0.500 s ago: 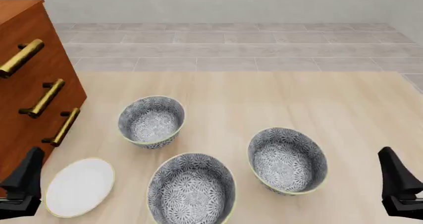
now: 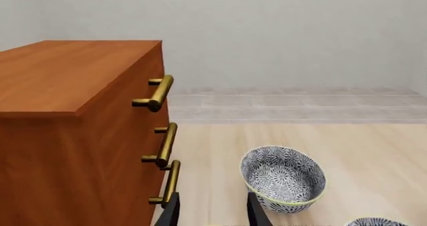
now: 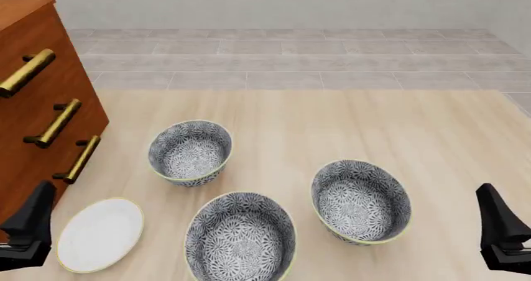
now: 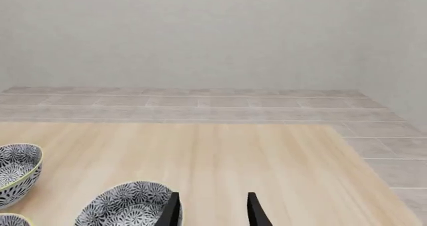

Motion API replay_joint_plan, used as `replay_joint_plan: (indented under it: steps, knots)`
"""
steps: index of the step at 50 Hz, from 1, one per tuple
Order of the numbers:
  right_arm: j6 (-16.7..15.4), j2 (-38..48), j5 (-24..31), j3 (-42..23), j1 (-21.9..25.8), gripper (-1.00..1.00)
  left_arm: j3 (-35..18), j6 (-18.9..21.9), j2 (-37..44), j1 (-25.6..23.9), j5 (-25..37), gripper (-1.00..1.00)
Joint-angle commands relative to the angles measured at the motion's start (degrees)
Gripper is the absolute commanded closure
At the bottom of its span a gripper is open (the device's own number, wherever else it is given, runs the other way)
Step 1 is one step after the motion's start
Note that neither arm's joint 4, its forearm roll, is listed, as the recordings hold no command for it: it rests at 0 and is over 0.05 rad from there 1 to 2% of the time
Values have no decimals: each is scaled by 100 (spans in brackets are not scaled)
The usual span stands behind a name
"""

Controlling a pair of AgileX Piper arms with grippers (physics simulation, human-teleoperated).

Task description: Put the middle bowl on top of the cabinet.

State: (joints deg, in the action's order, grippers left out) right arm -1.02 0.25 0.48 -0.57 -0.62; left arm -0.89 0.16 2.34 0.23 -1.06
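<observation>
The middle bowl (image 3: pixel 361 201), patterned in grey, black and white with a pale rim, stands upright on the table at the right of the three bowls; the right wrist view shows it (image 4: pixel 127 204) beside the fingers. The reddish-brown cabinet (image 3: pixel 33 107) with brass bar handles stands at the far left, and its flat top (image 2: pixel 67 76) shows in the left wrist view. My left gripper (image 3: pixel 32 226) hangs open near the table's front left, close to the cabinet. At the front right my right gripper (image 3: pixel 500 228) is open, to the right of the middle bowl. Neither holds anything.
The small, deeper bowl (image 3: pixel 190 152) stands behind and left of the middle bowl. The largest bowl (image 3: pixel 240 239) sits at the front centre. A white plate (image 3: pixel 99 234) lies at the front left beside the left gripper. Tiled floor lies beyond the table's far edge.
</observation>
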Motion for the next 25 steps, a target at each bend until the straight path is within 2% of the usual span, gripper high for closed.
replay_joint_plan:
  steps: [1,6,12,18,20,22,25]
  knots:
    - [-44,-18,32,-3,-42,-100,-89,28,327,-176,-71,-100]
    - [-47,-19,42,-1,-61,-100,-157,164,341,-308,-3,-100]
    - [-50,-22,60,-29,-101,-100,-245,232,945,-424,-330,-100]
    - [-41,-21,52,8,-102,-100,-634,397,1440,-758,-314,-100]
    - [-57,-21,56,11,-81,-100,-750,337,1603,-826,-326,-100]
    - [-48,-21,54,5,-85,-100,-852,537,1557,-955,-260,-100]
    - [-33,-21,44,15,-102,-100,-1001,533,1952,-1052,-373,-100]
